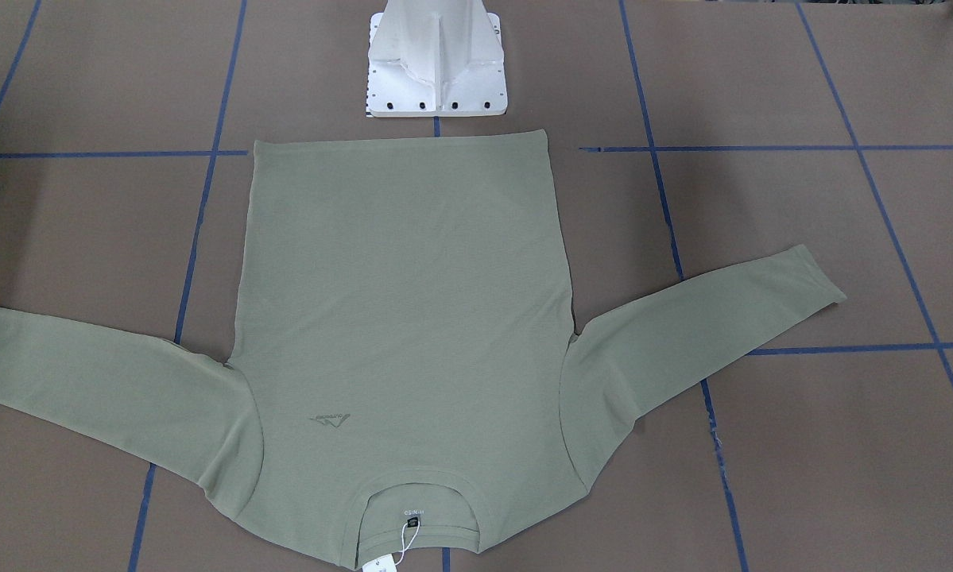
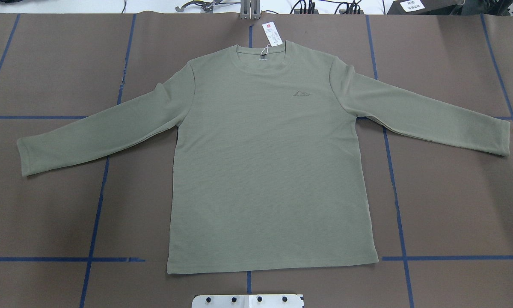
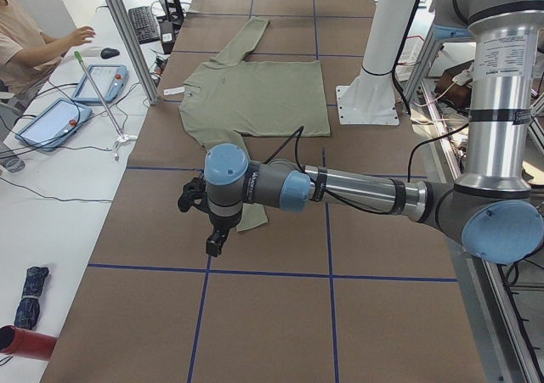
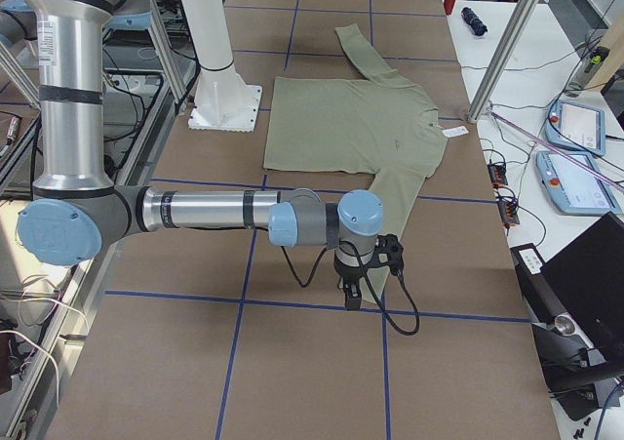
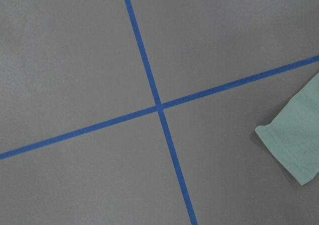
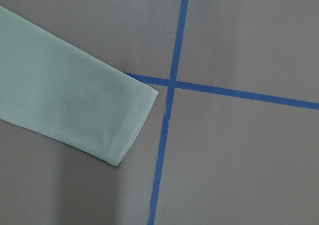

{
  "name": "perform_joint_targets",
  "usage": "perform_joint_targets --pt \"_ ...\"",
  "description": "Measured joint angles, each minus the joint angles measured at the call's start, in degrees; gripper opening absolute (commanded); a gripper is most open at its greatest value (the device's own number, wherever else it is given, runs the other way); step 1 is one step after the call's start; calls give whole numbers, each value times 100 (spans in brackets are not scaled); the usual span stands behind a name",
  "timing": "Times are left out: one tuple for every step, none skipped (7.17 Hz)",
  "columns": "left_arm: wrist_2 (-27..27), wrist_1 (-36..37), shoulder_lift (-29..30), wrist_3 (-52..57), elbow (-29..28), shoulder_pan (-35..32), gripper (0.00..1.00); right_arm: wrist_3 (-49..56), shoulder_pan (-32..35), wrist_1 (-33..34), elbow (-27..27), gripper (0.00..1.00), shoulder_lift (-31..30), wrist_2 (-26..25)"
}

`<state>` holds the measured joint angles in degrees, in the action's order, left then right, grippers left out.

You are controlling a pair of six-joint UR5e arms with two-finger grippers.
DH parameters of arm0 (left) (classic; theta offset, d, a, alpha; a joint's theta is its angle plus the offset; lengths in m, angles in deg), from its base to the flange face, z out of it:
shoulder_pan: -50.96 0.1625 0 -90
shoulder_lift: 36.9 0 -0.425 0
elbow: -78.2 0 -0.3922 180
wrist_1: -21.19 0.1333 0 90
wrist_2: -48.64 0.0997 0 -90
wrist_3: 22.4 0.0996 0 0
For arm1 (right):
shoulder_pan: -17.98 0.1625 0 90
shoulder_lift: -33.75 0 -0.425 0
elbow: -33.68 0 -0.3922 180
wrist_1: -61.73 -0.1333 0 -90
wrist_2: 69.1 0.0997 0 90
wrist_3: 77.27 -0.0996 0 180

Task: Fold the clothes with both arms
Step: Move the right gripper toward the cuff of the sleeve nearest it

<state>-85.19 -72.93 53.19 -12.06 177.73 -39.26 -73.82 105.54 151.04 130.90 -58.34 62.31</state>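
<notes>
On the tabletop, overhead and from the front, I see the shirt spread flat, chest up, sleeves out, collar away from the base. Nothing is folded yet, so I judge the whole job is left. From either end, the left tool and right tool each hang near a sleeve end, clear of the cloth; open or closed, I cannot tell. My wrist views show only a cuff lying flat beside blue tape, no fingers.
</notes>
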Motion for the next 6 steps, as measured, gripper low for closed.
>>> perform_joint_targets --pt "-6 -285 94 -10 16 -9 100 -16 -1 -85 171 100 90 -6" --pt "-8 -936 128 -21 20 -26 100 -35 0 -310 288 100 143 -10" --pt "-7 -1727 114 -27 -11 -44 100 -54 2 -589 332 100 142 -15" --pt "-16 -2364 100 -92 -162 -49 100 -65 2 -786 323 100 124 -8" --pt "-29 -2693 104 -220 -327 -49 100 -68 5 -991 284 100 104 12" --pt "-37 -2864 100 -304 -402 -51 100 -173 1 -1409 75 100 97 21"
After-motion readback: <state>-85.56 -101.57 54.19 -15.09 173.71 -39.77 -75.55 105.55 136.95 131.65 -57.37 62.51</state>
